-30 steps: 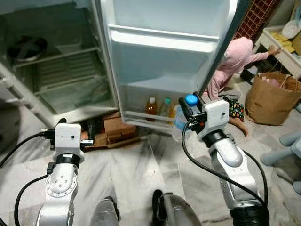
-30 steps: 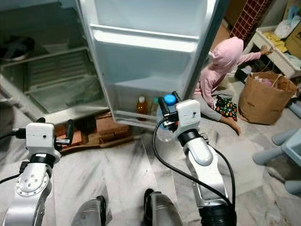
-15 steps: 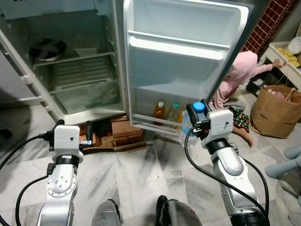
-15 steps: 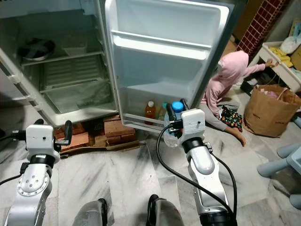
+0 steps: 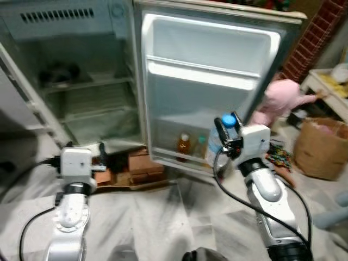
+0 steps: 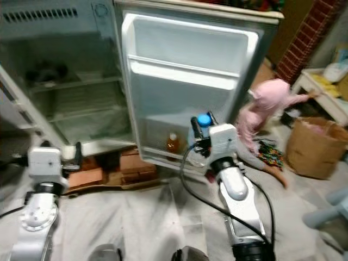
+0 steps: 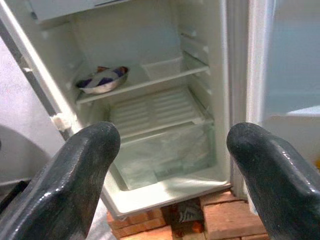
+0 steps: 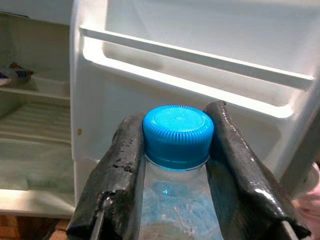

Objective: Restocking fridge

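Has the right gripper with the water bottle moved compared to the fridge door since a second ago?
Yes. The right gripper, shut on the water bottle, has risen against the fridge door: its blue cap now sits above the door's bottom rack.

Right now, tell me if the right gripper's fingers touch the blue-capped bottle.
Touching. The right wrist view shows both fingers pressed against the bottle at its blue cap.

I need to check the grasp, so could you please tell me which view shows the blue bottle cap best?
The right wrist view: the blue bottle cap sits large and sharp between the right gripper fingers. Both eye views show it small and blurred before the fridge door.
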You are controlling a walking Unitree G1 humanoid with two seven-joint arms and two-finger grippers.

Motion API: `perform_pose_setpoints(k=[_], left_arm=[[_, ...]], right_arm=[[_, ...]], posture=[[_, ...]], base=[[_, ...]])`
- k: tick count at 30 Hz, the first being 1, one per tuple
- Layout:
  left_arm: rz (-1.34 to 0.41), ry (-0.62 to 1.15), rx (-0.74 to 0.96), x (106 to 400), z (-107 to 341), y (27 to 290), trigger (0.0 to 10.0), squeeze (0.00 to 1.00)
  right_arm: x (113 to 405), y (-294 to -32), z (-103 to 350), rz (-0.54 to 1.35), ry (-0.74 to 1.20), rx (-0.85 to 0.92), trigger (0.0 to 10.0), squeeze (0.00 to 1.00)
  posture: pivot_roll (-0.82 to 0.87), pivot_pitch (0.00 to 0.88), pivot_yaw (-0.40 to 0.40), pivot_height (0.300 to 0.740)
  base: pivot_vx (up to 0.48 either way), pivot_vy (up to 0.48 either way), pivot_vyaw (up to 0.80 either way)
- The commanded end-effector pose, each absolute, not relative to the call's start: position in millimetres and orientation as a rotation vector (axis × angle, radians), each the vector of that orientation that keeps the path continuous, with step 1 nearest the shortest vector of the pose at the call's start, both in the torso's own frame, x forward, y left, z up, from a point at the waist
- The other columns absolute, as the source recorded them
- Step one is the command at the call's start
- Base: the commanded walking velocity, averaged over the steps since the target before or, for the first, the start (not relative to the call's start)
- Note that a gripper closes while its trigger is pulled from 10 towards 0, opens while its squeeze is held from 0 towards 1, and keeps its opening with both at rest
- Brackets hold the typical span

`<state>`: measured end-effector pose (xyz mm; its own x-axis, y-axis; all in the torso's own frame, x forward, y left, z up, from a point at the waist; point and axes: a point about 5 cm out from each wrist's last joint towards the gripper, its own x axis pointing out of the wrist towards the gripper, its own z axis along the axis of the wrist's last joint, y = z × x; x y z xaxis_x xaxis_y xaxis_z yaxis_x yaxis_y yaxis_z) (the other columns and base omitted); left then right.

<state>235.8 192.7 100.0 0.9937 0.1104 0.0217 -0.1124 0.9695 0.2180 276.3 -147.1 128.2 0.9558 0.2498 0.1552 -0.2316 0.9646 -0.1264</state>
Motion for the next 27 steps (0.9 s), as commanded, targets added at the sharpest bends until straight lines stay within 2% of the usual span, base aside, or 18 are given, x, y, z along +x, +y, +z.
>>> perform_pose_setpoints(k=[1, 7, 13, 27], left_arm=[[0.124, -0.009, 0.228, 235.0, 101.1, 199.1, 10.0, 0.00], [0.117, -0.009, 0.223, 235.7, 100.9, 198.3, 10.0, 0.00], [0.118, -0.006, 0.215, 236.7, 100.4, 197.1, 10.0, 0.00], [0.104, -0.016, 0.240, 235.4, 101.7, 192.6, 10.0, 0.00]], right_arm=[[278.1, -142.1, 136.5, 0.268, -0.214, -0.091, 10.0, 0.00], [278.6, -141.5, 136.1, 0.283, -0.214, -0.098, 10.0, 0.00], [278.9, -140.9, 135.7, 0.296, -0.213, -0.103, 10.0, 0.00], [281.2, -135.8, 136.3, 0.346, -0.213, -0.107, 10.0, 0.00]], posture=[[0.12, 0.068, -0.056, 0.740], [0.12, 0.071, -0.054, 0.740], [0.12, 0.073, -0.054, 0.740], [0.12, 0.082, -0.056, 0.740]], base=[[0.349, 0.304, 0.00], [0.305, 0.366, 0.00], [0.000, 0.438, 0.00], [0.000, 0.000, 0.00]])
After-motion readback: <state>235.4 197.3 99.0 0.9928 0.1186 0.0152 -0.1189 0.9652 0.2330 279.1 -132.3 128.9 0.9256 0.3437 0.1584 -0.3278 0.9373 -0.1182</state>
